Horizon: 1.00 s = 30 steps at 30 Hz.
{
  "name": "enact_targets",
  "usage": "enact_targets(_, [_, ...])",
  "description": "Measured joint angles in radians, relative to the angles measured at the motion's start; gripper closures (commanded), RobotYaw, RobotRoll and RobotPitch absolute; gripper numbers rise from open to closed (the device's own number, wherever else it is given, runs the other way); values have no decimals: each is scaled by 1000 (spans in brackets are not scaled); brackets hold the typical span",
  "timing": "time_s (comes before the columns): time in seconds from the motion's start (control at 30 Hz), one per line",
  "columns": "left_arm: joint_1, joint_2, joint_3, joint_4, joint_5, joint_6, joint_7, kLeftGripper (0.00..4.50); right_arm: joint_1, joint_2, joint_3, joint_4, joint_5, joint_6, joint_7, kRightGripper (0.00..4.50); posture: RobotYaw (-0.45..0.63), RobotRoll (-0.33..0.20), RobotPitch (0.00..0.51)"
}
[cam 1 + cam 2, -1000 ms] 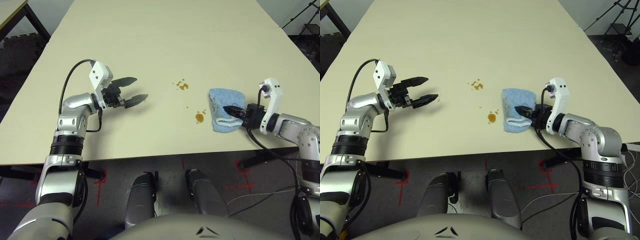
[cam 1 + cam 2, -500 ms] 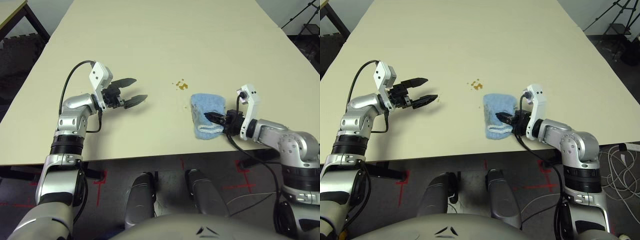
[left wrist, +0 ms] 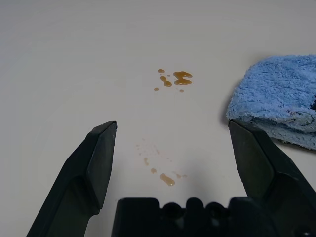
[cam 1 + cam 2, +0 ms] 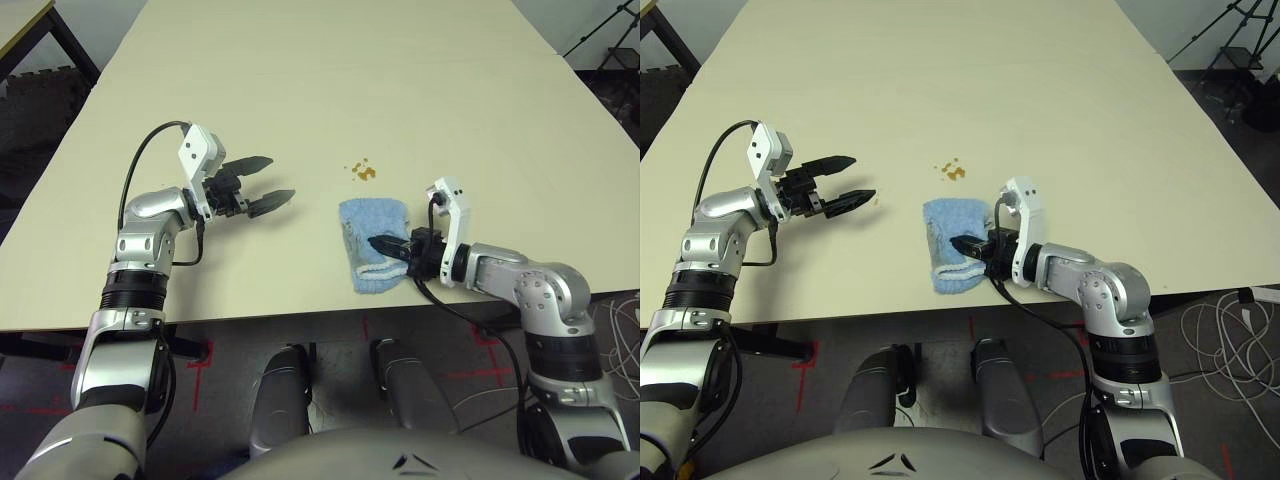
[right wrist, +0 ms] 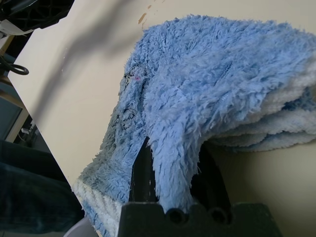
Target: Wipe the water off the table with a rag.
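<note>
Left gripper: The left gripper (image 4: 258, 187) has its two fingers wide apart, with nothing between them, over the left part of the table (image 4: 300, 90).
Right gripper: The right gripper (image 4: 402, 246) pinches a fold of the rag (image 4: 372, 222).
Rag place: It lies on the table, near the robot's edge, to the right of the left gripper.
Rag direction: Its long side runs near to far, and its white stripe is at the near end.
Brown drops: A little bunch of water (image 4: 363, 171) sits just past the rag's far end.
Left wrist view: Pale small drops (image 3: 167, 179) show clearly between the open fingers.
Right wrist view: Grey, dirty-looking fuzz is on one side of the rag, and folded white layers are on another.
Writing: I can't read any.
</note>
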Motion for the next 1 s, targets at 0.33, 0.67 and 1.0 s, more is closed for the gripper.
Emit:
enact_targets(0.33, [-1,-7,0,2,3,-8,0,0,-45,-144,-31,65,-1,-16,60,4423,-144,0,151])
enact_targets(0.67, [-3,-14,-1,8,11,-17,0,0,-105,-314,-76,240,-49,-114,137,4423,-149,0,148])
enact_targets(1.0, [-3,-14,-1,8,12,-17,0,0,-221,-316,-225,417,-74,-191,115,4423,-151,0,155])
